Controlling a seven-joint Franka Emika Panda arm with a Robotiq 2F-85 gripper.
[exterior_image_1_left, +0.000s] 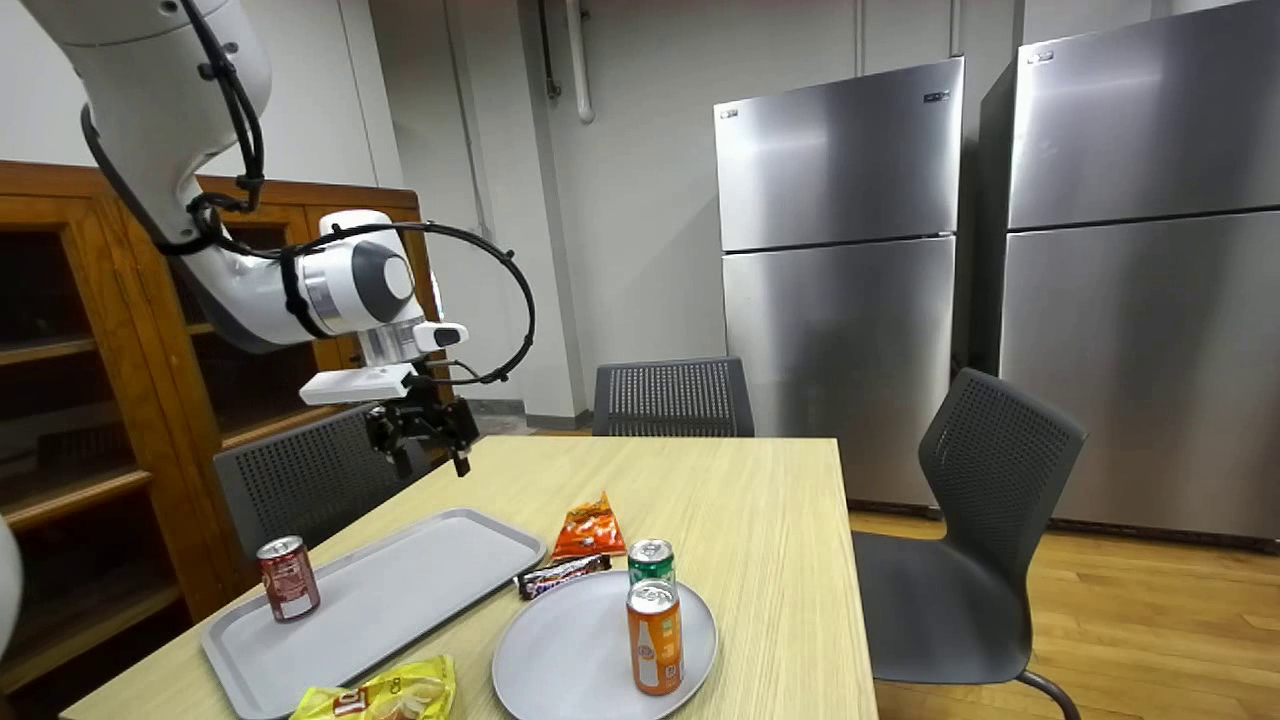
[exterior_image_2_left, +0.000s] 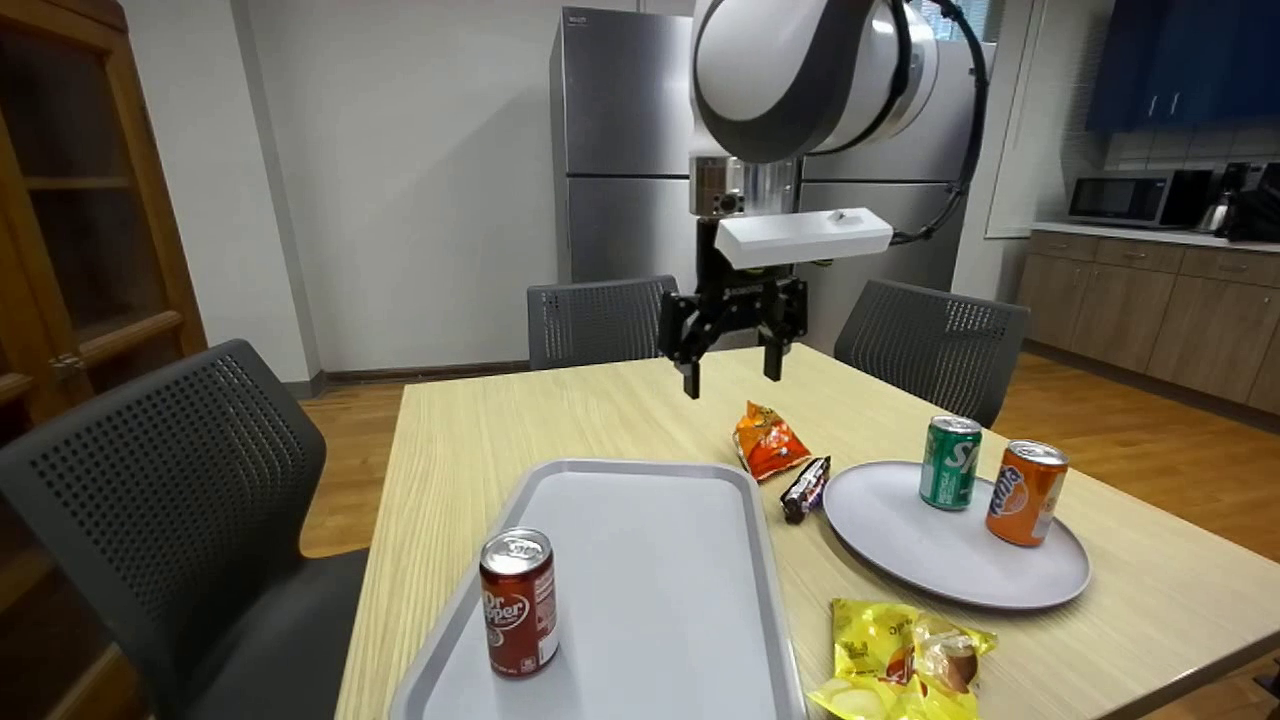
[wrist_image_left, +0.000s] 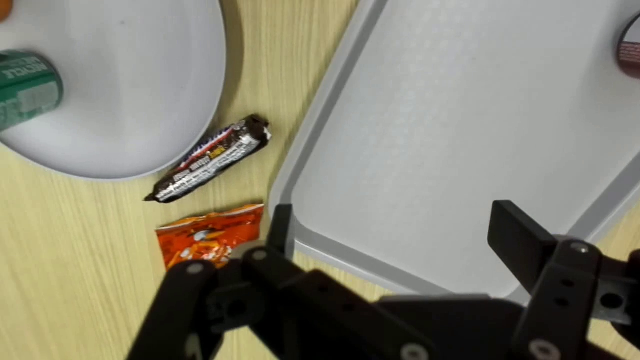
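My gripper (exterior_image_2_left: 732, 378) hangs well above the table, its fingers wide apart and nothing between them. In the wrist view one end of the grey tray (wrist_image_left: 350, 260) shows beneath the spread jaws. A red-brown Dr Pepper can (exterior_image_2_left: 518, 605) stands upright on that tray. Close to the tray's corner lie an orange snack bag (wrist_image_left: 212, 235), partly covered by a finger, and a dark chocolate bar (wrist_image_left: 212, 160). The bar rests beside the round grey plate (exterior_image_2_left: 900, 555). A green can (exterior_image_2_left: 950, 465) and an orange Fanta can (exterior_image_2_left: 1027, 492) stand upright on the plate.
A yellow snack bag (exterior_image_2_left: 900, 655) lies on the table (exterior_image_2_left: 520, 420) between tray and plate. Dark chairs (exterior_image_1_left: 990, 540) stand around the table. A wooden cabinet (exterior_image_1_left: 100, 450) and steel refrigerators (exterior_image_1_left: 840, 280) are farther back.
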